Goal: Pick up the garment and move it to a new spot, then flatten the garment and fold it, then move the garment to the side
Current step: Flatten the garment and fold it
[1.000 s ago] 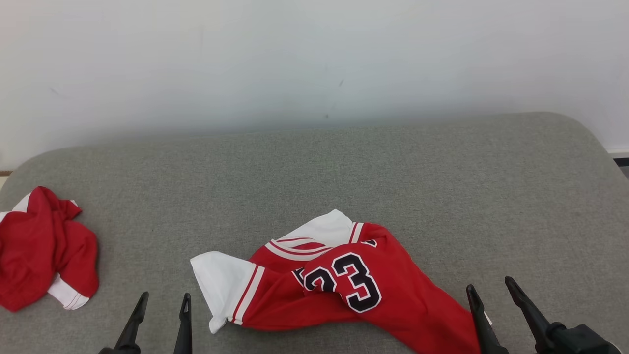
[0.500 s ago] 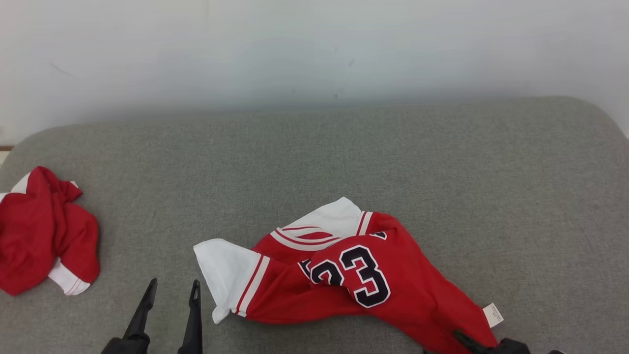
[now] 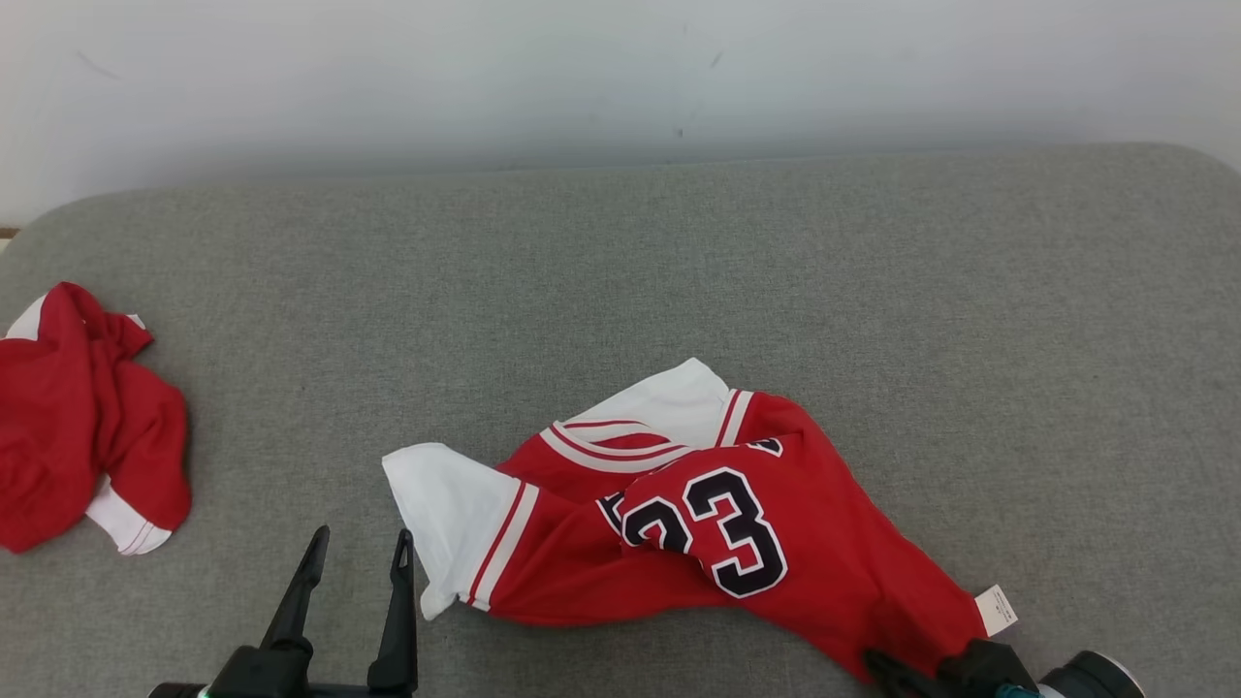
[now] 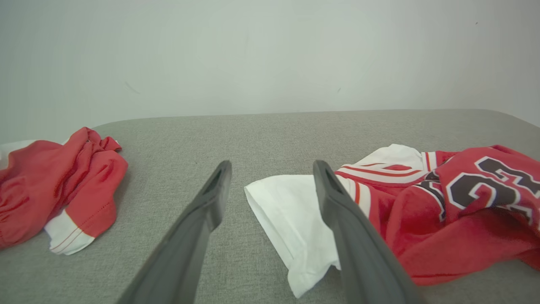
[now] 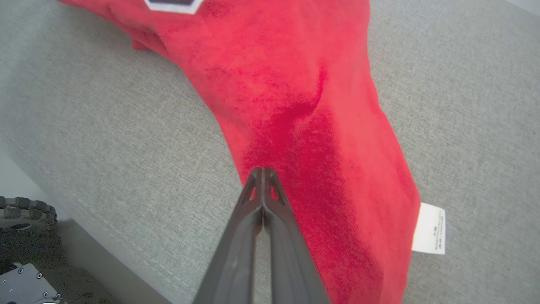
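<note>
Touching garment [image 5: 295, 105] edge (right jaws closed)

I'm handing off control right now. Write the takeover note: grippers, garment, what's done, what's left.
Left gripper: open, hovering by the white sleeve of the crumpled red number-23 jersey.
Right gripper: fingers closed at the jersey's near red edge; pinch unconfirmed.
Jersey: bunched on the grey fabric surface, not lifted. A second crumpled red-and-white garment lies far left.
Done: nothing visible.
Left: lift, move, flatten, fold, set aside.

Grey cloth surface [image 3: 620, 271], perhaps a bed, with a rumpled red-and-white jersey [image 3: 776, 553] and, apart, another red garment [image 3: 78, 427].
</note>
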### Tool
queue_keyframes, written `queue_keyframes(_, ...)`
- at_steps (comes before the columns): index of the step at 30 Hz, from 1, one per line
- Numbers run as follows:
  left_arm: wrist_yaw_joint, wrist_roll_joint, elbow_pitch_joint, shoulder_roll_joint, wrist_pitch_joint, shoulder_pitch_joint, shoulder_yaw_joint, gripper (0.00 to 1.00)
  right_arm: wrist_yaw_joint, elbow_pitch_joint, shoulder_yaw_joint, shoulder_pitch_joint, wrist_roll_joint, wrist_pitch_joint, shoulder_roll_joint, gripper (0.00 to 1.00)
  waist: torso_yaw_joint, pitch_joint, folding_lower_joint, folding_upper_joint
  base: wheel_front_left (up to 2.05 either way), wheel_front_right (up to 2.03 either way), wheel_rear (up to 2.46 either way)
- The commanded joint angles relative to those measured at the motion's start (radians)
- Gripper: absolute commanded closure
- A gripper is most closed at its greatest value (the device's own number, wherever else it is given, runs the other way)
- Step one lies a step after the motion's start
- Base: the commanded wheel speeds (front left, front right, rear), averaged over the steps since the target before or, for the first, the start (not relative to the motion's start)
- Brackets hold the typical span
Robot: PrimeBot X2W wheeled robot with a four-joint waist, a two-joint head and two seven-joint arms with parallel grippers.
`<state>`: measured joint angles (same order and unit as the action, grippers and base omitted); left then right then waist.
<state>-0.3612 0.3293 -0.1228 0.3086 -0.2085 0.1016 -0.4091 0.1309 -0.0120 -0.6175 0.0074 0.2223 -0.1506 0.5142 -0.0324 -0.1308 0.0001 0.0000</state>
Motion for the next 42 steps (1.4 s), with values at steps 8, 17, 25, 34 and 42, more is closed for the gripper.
queue_keyframes(8,-0.001,0.006,0.018,0.001,-0.015,0.009,0.004,0.00,0.000,-0.127,0.019,-0.049,0.066,0.012,0.041,1.00,0.028,0.000,-0.0001,0.0000,0.00,0.00,0.00)
queue_keyframes(17,0.001,0.013,0.024,0.007,-0.018,0.005,0.006,0.00,0.000,-0.199,0.229,-0.019,0.077,0.132,-0.064,1.00,0.036,0.028,-0.0001,0.0000,0.00,0.00,0.00)
queue_keyframes(25,-0.006,0.017,0.015,0.025,0.001,-0.010,0.008,0.00,0.000,-0.218,0.375,-0.030,0.059,0.219,-0.192,0.00,0.043,0.060,-0.0001,0.0000,0.00,0.00,0.00)
queue_keyframes(34,-0.003,0.026,0.021,0.048,0.018,-0.040,0.001,0.00,0.000,-0.138,0.447,0.033,0.035,0.224,-0.225,0.00,0.034,0.123,-0.0001,0.0000,0.00,0.00,0.00)
queue_keyframes(42,-0.006,0.035,0.026,0.060,0.023,-0.066,0.004,0.00,0.000,-0.150,0.430,0.117,0.033,0.206,-0.255,0.00,0.029,0.155,-0.0001,0.0000,0.00,0.00,0.00)
